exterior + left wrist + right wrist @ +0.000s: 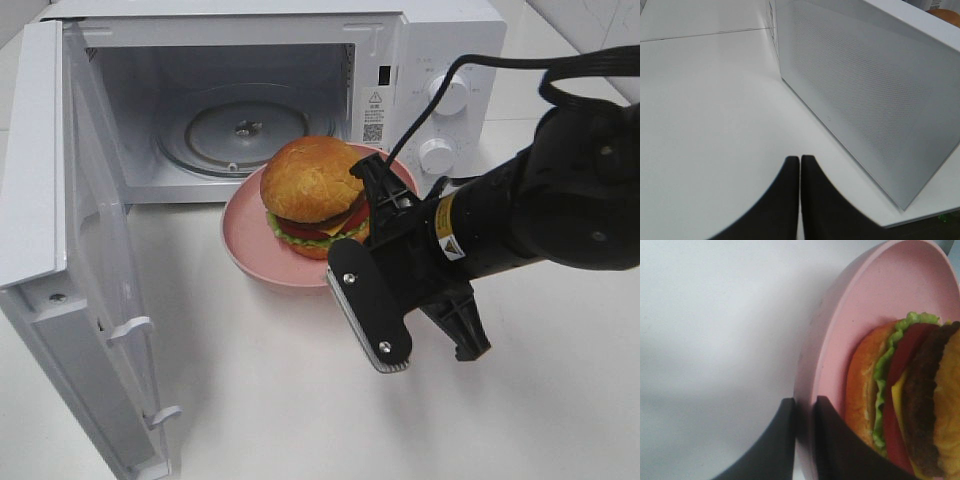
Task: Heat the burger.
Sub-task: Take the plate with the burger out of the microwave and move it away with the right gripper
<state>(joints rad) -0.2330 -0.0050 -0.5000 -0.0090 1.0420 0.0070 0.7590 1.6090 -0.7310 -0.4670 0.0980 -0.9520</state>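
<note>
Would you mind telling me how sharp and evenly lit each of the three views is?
Exterior high: sharp and evenly lit, soft shadows beneath the pink plate and right gripper. Left wrist: bright, slightly washed out on the table; the left gripper is a dark, soft-edged shape. Right wrist: very close, so the burger and plate rim look blurred, the fingers near-black.

The burger (312, 195) is sitting upright on a pink plate (250, 245) just outside the open microwave (430, 60), its golden-brown bun topping a dark patty, yellow cheese, red tomato and green lettuce.
</note>
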